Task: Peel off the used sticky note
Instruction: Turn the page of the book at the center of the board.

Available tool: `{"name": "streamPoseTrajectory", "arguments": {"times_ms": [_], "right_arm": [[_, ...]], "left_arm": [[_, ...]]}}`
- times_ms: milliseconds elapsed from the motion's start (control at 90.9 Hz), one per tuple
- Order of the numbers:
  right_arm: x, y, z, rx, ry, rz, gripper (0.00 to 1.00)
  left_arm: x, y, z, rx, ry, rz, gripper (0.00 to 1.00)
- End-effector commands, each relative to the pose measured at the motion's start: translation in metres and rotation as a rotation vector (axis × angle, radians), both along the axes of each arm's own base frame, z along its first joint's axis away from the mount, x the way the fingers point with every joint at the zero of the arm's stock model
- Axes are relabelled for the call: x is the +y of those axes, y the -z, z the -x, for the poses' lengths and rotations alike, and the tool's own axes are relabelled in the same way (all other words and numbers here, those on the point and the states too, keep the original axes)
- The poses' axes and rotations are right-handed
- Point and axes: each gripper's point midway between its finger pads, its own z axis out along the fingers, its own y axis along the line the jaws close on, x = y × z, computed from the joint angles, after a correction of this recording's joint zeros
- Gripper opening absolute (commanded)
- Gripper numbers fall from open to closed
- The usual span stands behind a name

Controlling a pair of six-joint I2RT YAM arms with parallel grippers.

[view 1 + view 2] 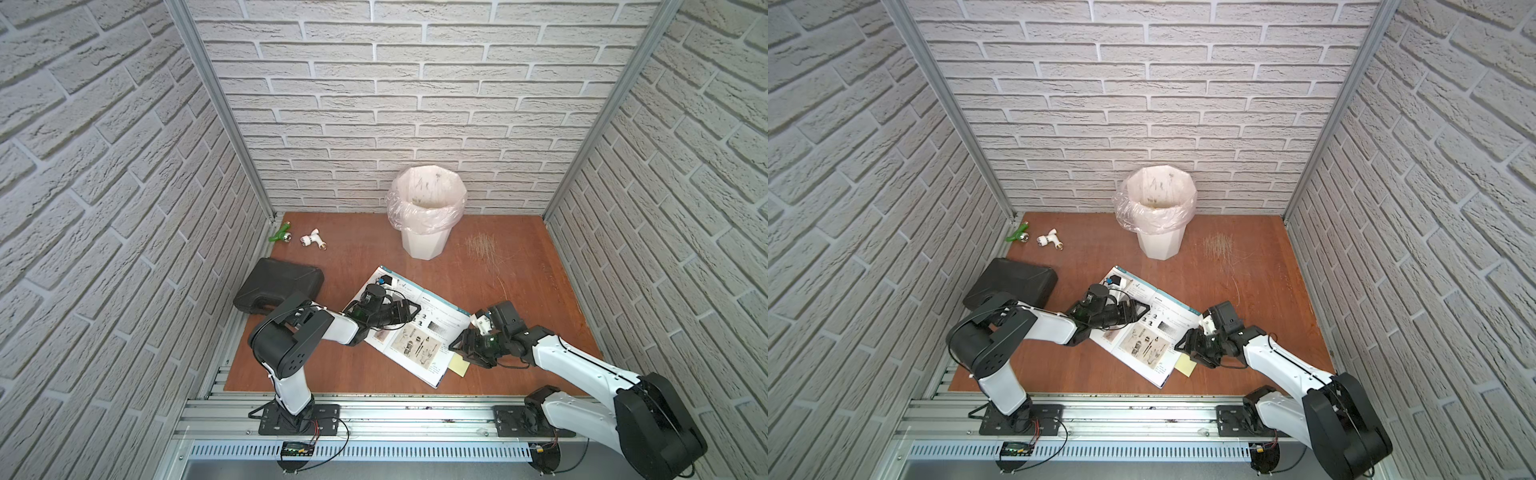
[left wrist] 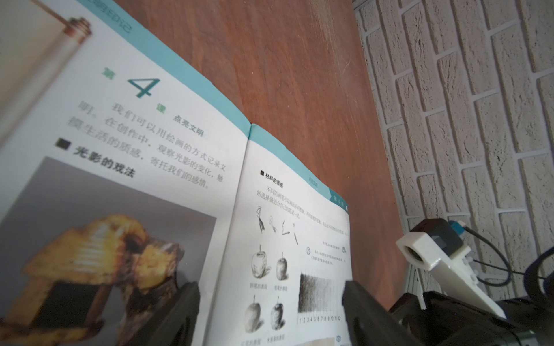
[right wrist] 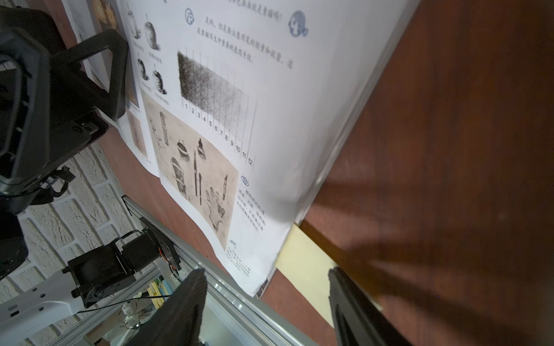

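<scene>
Used sticky note (image 3: 305,269) is poking out from under the book (image 1: 415,345) at its near corner, flat on the tabletop (image 1: 519,291). Right end effector (image 3: 265,277) is hovering just beside it, jaws released, empty, note's free edge facing it. Left end effector (image 2: 269,286), released too, is sitting over the open pages, well apart

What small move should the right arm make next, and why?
Probably ease the right gripper down and close on the pale yellow square sticky note; its jaws stand open, and the note sticks out from under the open white-paged book.
</scene>
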Motion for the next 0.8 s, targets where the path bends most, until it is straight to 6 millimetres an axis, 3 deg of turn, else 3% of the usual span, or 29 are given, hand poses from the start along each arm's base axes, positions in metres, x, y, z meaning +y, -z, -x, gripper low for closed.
{"name": "streamPoseTrajectory", "arguments": {"times_ms": [0, 418, 792], "right_arm": [[0.015, -0.005, -0.012, -0.044, -0.006, -0.050, 0.69], [0.035, 0.003, -0.026, -0.052, -0.027, -0.058, 0.69], [0.043, -0.023, -0.046, -0.134, -0.003, -0.087, 0.66]], "left_arm": [[0.024, 0.047, 0.030, 0.161, -0.017, -0.123, 0.74], [0.023, 0.047, 0.032, 0.155, -0.009, -0.101, 0.74], [0.020, 0.039, 0.033, 0.137, 0.000, -0.073, 0.73]]}}
